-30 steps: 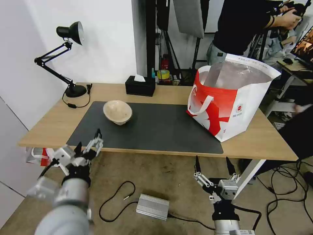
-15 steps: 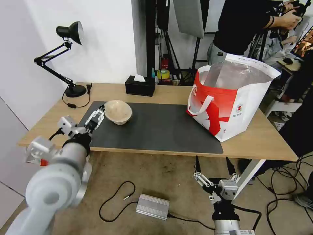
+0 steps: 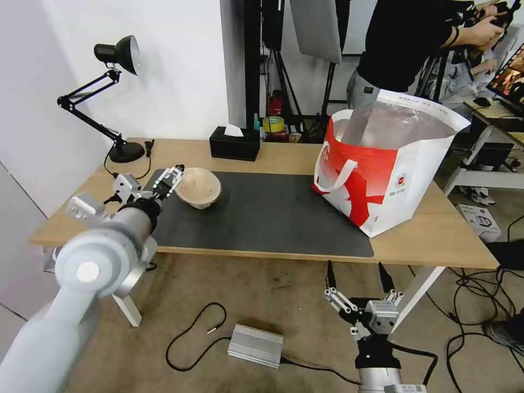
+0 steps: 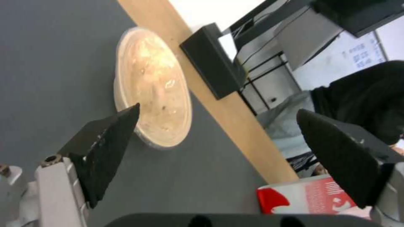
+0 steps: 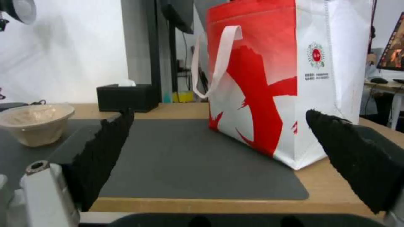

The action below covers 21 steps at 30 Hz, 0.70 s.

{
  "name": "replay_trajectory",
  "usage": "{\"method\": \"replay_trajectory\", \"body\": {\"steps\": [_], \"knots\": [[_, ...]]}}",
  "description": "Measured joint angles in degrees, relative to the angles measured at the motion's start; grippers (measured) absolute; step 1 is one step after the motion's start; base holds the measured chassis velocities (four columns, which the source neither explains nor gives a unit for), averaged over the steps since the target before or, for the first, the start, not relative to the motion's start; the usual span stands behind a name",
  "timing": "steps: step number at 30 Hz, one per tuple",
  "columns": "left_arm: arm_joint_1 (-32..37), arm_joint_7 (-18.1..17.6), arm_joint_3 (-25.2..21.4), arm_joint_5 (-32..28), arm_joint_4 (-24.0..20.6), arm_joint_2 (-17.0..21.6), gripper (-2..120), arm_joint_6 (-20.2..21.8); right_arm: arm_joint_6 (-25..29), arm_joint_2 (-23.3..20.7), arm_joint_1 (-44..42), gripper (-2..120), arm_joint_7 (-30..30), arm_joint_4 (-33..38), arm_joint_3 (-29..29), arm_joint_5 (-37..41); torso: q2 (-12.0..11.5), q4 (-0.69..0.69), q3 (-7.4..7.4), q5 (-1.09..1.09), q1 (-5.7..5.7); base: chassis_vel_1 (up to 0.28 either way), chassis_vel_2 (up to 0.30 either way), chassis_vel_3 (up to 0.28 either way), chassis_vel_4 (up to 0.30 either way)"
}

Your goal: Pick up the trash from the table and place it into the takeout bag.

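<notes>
Sitting upright, mouth up: beige bowl (image 3: 197, 187), left gripper (image 3: 170, 180) beside.

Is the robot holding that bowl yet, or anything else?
No, nothing is held. The left gripper is open beside the beige bowl, its fingers not closed on the rim. The right gripper hangs open in front of the table.

A bowl (image 3: 197, 187) sits on the mat (image 3: 262, 218) toward the table's (image 3: 436, 234) left; the takeout bag (image 3: 385, 169) stands at the right, a tissue box (image 3: 234, 144) behind the mat, a lamp (image 3: 117, 98) far left.
</notes>
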Motion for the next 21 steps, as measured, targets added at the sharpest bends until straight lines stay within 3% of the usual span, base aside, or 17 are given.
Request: {"method": "replay_trajectory", "body": {"steps": [12,21], "knots": [[-5.9,-3.5,1.6,-5.1,7.5,-0.5,100,2.2,0.0,0.0,0.0,100,0.0,0.0,0.0,0.0,0.0,0.00,0.00,0.01,0.00,0.000,0.000,0.000,0.000],[-9.0,-4.8,3.1,-4.7,12.0,-1.6,100,2.8,0.0,0.0,0.0,100,0.0,0.0,0.0,0.0,0.0,0.00,0.00,0.00,0.00,0.000,0.000,0.000,0.000]]}}
